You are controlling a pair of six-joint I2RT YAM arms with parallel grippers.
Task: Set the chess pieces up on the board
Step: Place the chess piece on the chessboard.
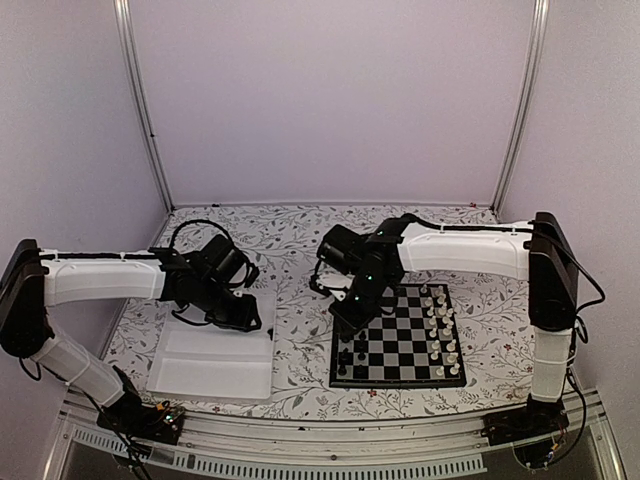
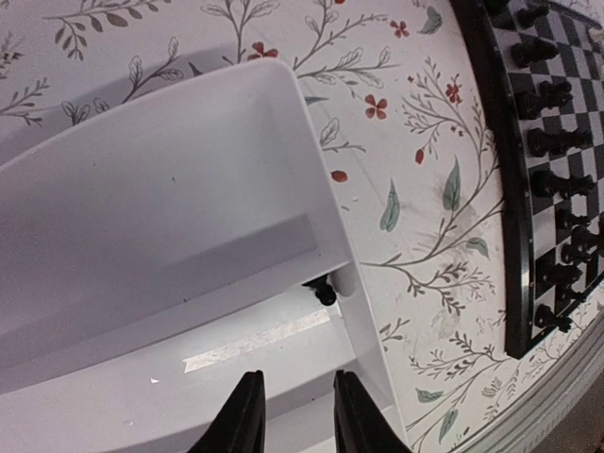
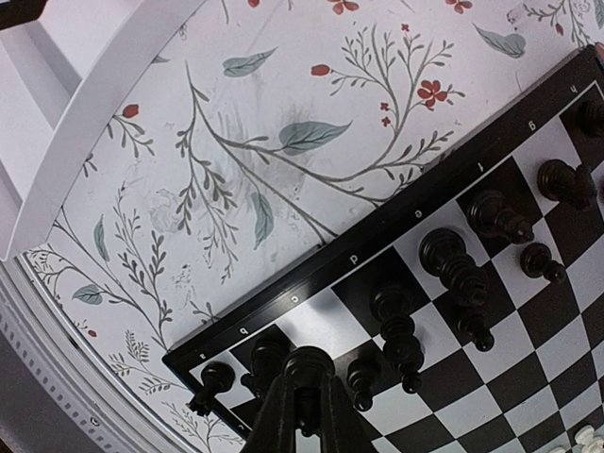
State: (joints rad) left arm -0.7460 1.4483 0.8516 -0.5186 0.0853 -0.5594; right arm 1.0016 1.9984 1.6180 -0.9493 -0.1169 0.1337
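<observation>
Your right gripper [image 3: 304, 389] is pinched tight on a small black piece [image 3: 307, 361] at its tips, low over the board [image 3: 351, 257], with more black chess pieces [image 3: 453, 264] standing just ahead of it. Your left gripper [image 2: 295, 387] hangs over the white tray [image 2: 311, 142], jaws narrowly parted and holding nothing. One stray black piece [image 2: 324, 291] lies just ahead of its tips, against the tray wall.

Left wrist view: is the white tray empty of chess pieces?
No, one black chess piece sits in the tray against its side wall.
</observation>
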